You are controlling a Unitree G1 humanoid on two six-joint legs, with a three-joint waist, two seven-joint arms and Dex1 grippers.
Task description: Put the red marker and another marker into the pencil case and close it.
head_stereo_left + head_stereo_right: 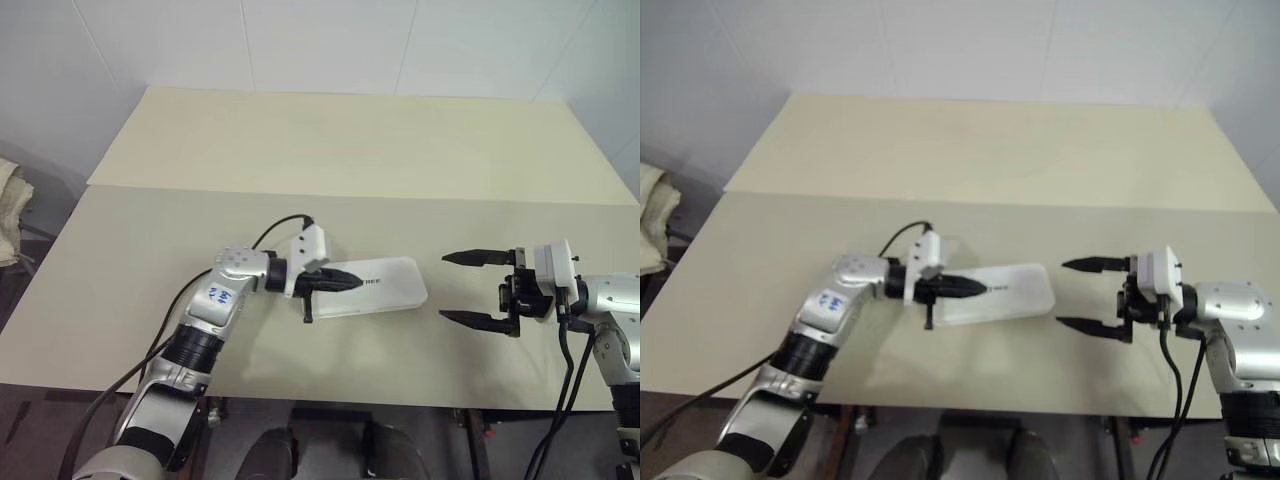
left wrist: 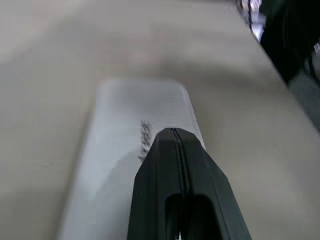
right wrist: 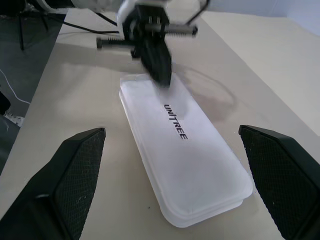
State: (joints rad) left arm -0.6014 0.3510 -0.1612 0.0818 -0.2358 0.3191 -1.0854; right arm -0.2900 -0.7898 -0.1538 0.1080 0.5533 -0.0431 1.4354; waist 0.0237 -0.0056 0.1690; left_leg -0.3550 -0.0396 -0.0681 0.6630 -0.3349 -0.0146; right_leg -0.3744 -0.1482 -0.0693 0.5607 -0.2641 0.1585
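Pencil case: the pencil case (image 1: pixel 375 285) lies flat on the counter (image 1: pixel 330 150), lid closed, a white rounded box with dark logo text on the lid. In the head views it sits just below the middle, long side running from 9 o'clock to 3 o'clock.

Left pincer: the left pincer (image 1: pixel 352 282) has its two black fingers pressed together into one point. It lies level over the 9 o'clock end of the case lid, pointing toward 3 o'clock, tip close to the logo text. From its own wrist camera the joined fingers (image 2: pixel 177 175) overlap the lid; whether they touch it or hang just above, I cannot tell.

Right pincer: the right pincer (image 1: pixel 470 288) stands with its fingers wide apart and nothing between them. It hovers near the 3 o'clock end of the case, pointing toward 9 o'clock, apart from the box. In its wrist view the two fingers (image 3: pixel 75 175) frame the case end on, with the other pincer beyond, over the far end of the lid.

Markers: no marker can be made out on the counter; the closed lid hides what lies inside the case.

Counter: pale beige, in two slabs with a seam running across at about 12 o'clock from the case.

Edge of scene: a bundle of light cloth (image 1: pixel 10 205) sits off the counter at 9 o'clock.
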